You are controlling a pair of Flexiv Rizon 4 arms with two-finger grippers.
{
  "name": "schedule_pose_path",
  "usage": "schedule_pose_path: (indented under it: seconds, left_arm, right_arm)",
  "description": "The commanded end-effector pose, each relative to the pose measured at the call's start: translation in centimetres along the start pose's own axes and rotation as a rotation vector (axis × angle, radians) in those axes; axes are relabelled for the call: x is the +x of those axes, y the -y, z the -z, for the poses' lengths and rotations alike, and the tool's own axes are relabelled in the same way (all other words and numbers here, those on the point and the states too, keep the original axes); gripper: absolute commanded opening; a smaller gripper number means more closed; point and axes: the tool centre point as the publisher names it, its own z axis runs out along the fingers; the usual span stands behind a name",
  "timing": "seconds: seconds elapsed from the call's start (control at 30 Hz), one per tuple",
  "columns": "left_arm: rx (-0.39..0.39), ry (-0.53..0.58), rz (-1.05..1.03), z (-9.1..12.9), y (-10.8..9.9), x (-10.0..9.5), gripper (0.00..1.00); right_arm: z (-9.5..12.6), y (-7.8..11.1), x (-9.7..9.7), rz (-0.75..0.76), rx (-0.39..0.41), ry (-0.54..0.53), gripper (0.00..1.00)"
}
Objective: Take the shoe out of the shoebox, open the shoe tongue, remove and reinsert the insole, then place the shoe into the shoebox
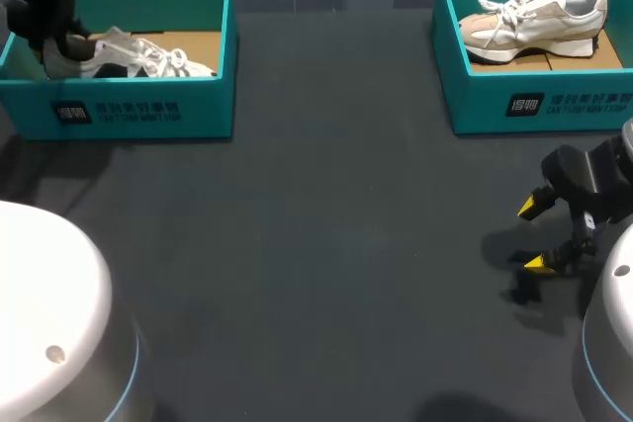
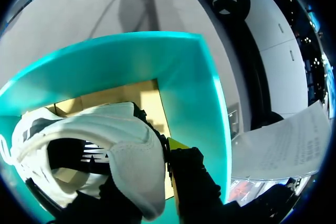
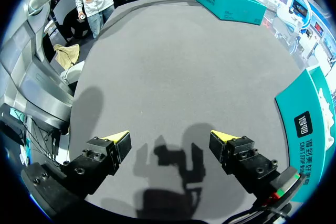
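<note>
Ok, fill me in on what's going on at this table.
The left gripper is down in the left shoebox, at the heel of the white shoe, which is being put into the box. It grips the shoe. The right gripper hangs open over the table, empty, near the right shoebox, which holds a second shoe.

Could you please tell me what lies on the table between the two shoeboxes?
Nothing does. In the head view, the stretch of table between the left shoebox and the right shoebox is bare dark surface, with no object on it.
</note>
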Motion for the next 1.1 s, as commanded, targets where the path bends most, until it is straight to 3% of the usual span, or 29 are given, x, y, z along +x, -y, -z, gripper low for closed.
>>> schedule_pose_path:
  seconds: [0.03,1.1]
  left_arm:
    - [0.007,0.004,-0.002,-0.5,-0.4,0.0,0.0]
    - [0.024,0.009,0.025,-4.5,-0.2,-1.1,0.02]
  right_arm:
    - [0.1,0.0,0.2,0.0,0.002,0.002,1.0]
    - [0.1,0.0,0.2,0.0,0.002,0.002,1.0]
